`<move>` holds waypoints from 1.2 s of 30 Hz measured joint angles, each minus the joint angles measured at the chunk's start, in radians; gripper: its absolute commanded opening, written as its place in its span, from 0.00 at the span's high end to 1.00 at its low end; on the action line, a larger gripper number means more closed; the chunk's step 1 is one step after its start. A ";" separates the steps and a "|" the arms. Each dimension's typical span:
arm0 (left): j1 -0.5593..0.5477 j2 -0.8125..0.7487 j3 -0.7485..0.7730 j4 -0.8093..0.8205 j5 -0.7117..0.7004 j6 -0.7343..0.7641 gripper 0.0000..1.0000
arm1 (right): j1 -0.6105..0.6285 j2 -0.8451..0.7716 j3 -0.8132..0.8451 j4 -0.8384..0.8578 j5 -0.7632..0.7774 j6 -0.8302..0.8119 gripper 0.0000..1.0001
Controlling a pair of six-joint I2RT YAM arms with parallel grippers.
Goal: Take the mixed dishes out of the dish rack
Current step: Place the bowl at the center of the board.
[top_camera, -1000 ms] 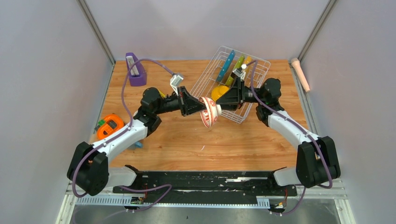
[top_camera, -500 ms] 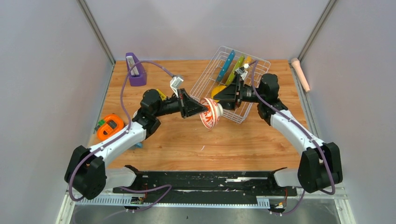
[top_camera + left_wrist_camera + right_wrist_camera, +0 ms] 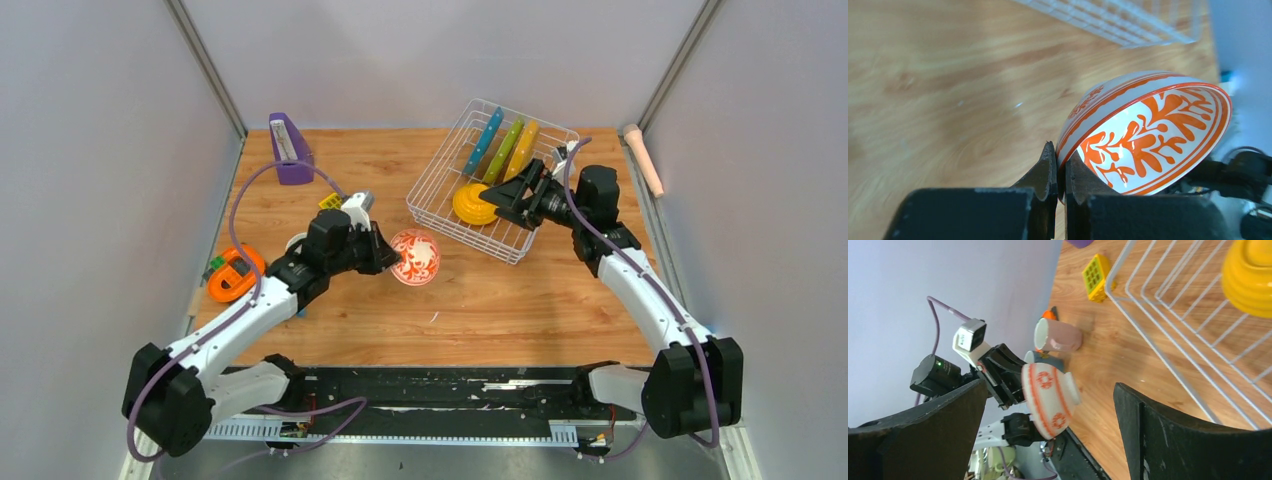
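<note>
The red-and-white patterned ceramic bowl (image 3: 1148, 135) could slip and crack: the left pincer (image 3: 1060, 155) clamps just its thin rim, 1 narrow bite on glossy glaze. It hangs tipped on edge over the wooden bench (image 3: 500, 300), left of the white wire dish rack (image 3: 438, 182), leafy red pattern showing inside. The right pincer (image 3: 497, 203) gapes empty beside the plain yellow bowl (image 3: 470, 204) in the rack.

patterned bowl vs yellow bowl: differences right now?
The patterned bowl is out of the dish rack, pinched at its rim by the left tool; the yellow bowl sits in the rack, ungripped. The patterned bowl is white with orange-red motifs; the yellow bowl is plain. Both are round bowls.
</note>
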 measured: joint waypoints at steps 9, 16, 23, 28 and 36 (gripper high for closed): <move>0.000 0.230 -0.007 -0.224 -0.161 -0.004 1.00 | 0.000 -0.017 -0.015 -0.104 0.182 -0.126 0.00; 0.002 0.308 0.012 -0.331 -0.201 -0.015 1.00 | 0.000 -0.020 -0.016 -0.154 0.252 -0.193 0.00; 0.002 0.259 0.024 -0.493 -0.256 -0.058 1.00 | 0.000 -0.033 -0.021 -0.176 0.305 -0.237 0.00; 0.001 0.165 0.018 -0.668 -0.353 -0.134 1.00 | 0.000 -0.039 -0.021 -0.185 0.333 -0.254 0.00; 0.068 0.073 -0.042 -0.757 -0.402 -0.286 0.95 | 0.000 -0.047 -0.023 -0.203 0.357 -0.270 0.00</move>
